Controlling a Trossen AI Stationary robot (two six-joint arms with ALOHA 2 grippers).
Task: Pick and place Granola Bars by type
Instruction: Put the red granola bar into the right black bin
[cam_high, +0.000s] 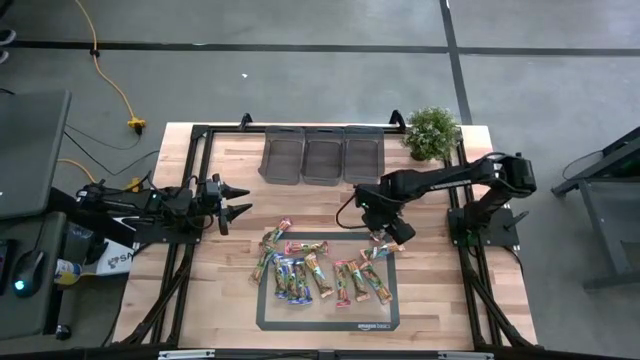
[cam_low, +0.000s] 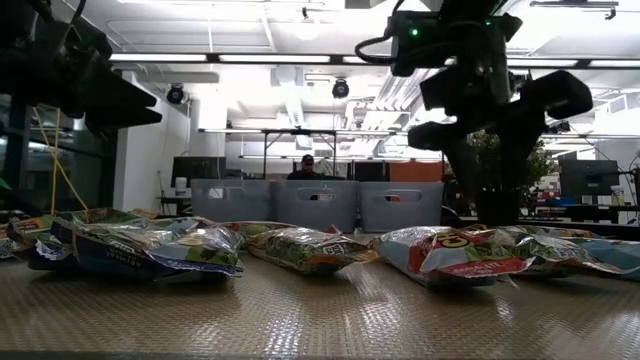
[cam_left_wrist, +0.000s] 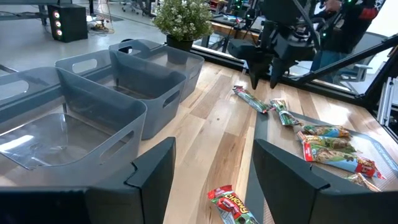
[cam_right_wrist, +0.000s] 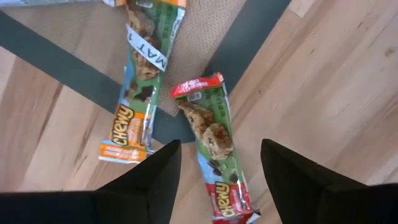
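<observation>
- While the right gripper (cam_right_wrist: 217, 180) hangs low over the mat's far right corner, its fingers (cam_right_wrist: 146, 180) are spread wide, gripping nothing.
- Red-ended bar (cam_right_wrist: 211, 146) lies flat between those fingers, half on the mat edge, half on wood; its lower end is cut off by the frame.
- Orange-ended bar (cam_right_wrist: 137, 87) lies just beside it, angled, crossing the mat (cam_right_wrist: 56, 59) border; not touching the fingers.
- High view: right gripper (cam_high: 385, 228) sits at the far right corner of the mat (cam_high: 262, 318); the red-ended bar under it is mostly hidden by the arm.
- Remaining Granola Bars (cam_high: 300, 275) are scattered across the mat, some overlapping; exact count hard to make out.
- One red bar (cam_left_wrist: 231, 204) lies on bare wood off the mat, near the left gripper.
- Left gripper (cam_high: 240, 200) hovers above the table's left side, well apart from the bars, fingers released, empty.
- Three grey bins (cam_high: 322, 155) stand in a row at the far edge, beside a plant (cam_high: 432, 132).
</observation>
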